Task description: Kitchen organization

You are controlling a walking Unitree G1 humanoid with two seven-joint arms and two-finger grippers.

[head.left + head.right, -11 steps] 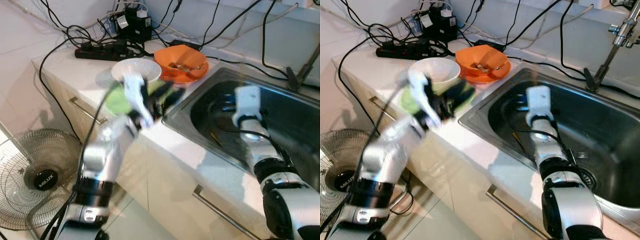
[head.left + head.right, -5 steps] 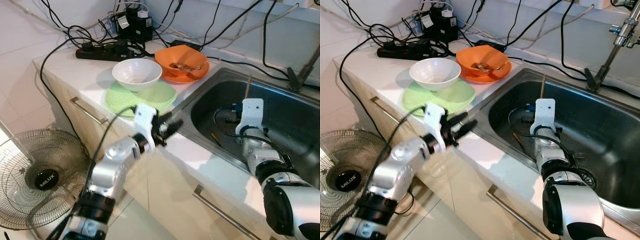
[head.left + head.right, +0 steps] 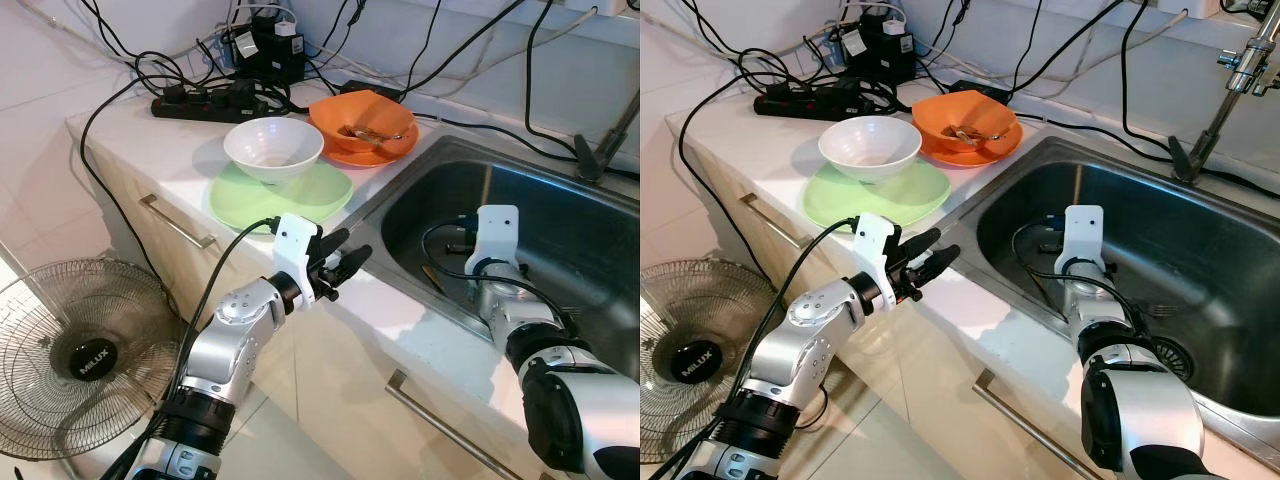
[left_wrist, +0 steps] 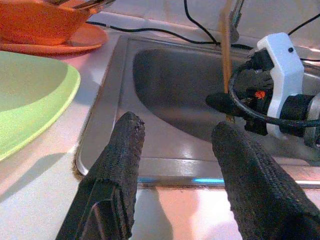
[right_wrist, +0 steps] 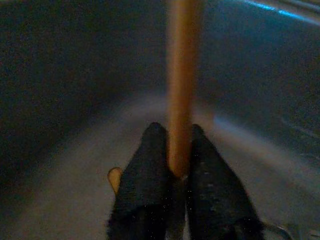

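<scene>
A thin wooden-handled utensil (image 5: 180, 85) stands upright between the fingers of my right gripper (image 5: 172, 134), which is shut on it low inside the steel sink (image 3: 600, 250). The left wrist view shows the same utensil (image 4: 226, 45) rising from that gripper (image 4: 222, 102). A second wooden-handled utensil lies on the sink floor close by. My left gripper (image 3: 350, 258) hovers open over the white counter, just left of the sink rim, with nothing between its fingers (image 4: 125, 145). A white bowl (image 3: 273, 148) rests on a green plate (image 3: 310, 197) behind it.
An orange bowl holding utensils sits on an orange plate (image 3: 365, 128) at the sink's back left corner. A power strip (image 3: 205, 100) and tangled cables cover the back of the counter. The tap (image 3: 1230, 80) stands at far right. A floor fan (image 3: 75, 350) is beside the cabinet.
My left arm swung down from over the green plate to the counter edge and has steadied there, open. The right gripper has sunk slightly in the sink with the utensil.
</scene>
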